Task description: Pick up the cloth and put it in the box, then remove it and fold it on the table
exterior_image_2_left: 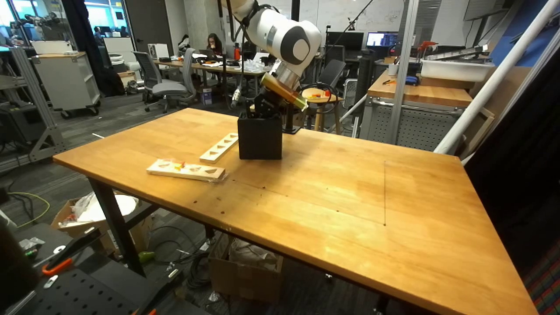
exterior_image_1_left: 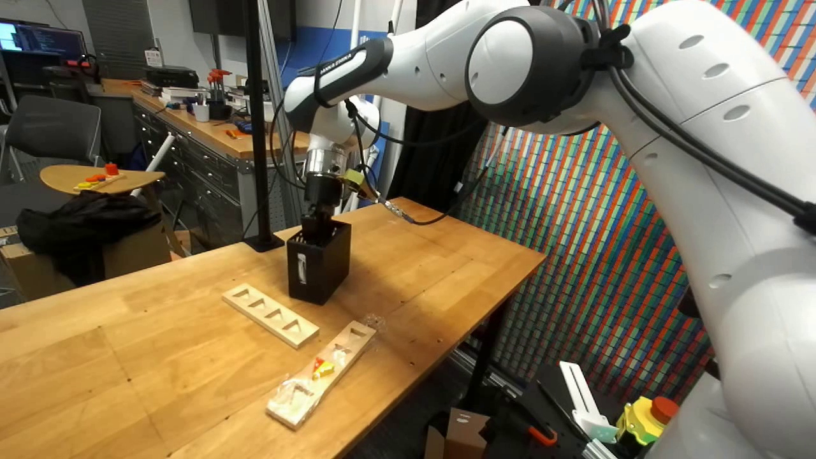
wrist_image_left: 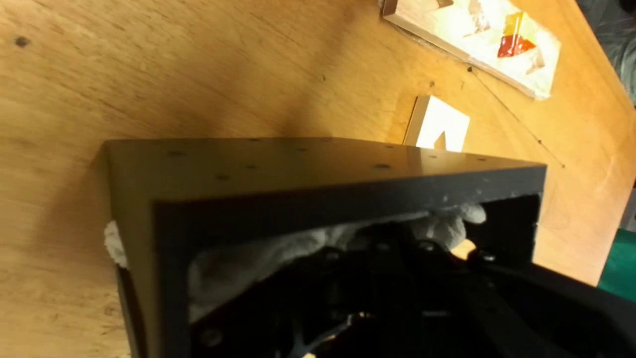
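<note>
The black box (exterior_image_1_left: 322, 268) stands upright on the wooden table (exterior_image_1_left: 159, 331) and shows in both exterior views. My gripper (exterior_image_1_left: 317, 226) reaches down through the open top, its fingertips hidden inside. In the wrist view the jaws are dark and close together, shut. Whitish folds of the cloth (wrist_image_left: 444, 228) lie inside the box around the fingers, pressed along the near wall. A bit of it also pokes out at a gap in the box's side, at the left of the wrist view. Whether any fabric is pinched between the fingertips cannot be seen.
Two slotted wooden boards lie near the box: a bare one (exterior_image_1_left: 271, 315) and a plastic-wrapped one (exterior_image_1_left: 322, 376) with red and yellow pieces. A black post (exterior_image_1_left: 264, 242) rises from the table's edge just behind the box. The table's edge (exterior_image_2_left: 302, 258) runs along the near side.
</note>
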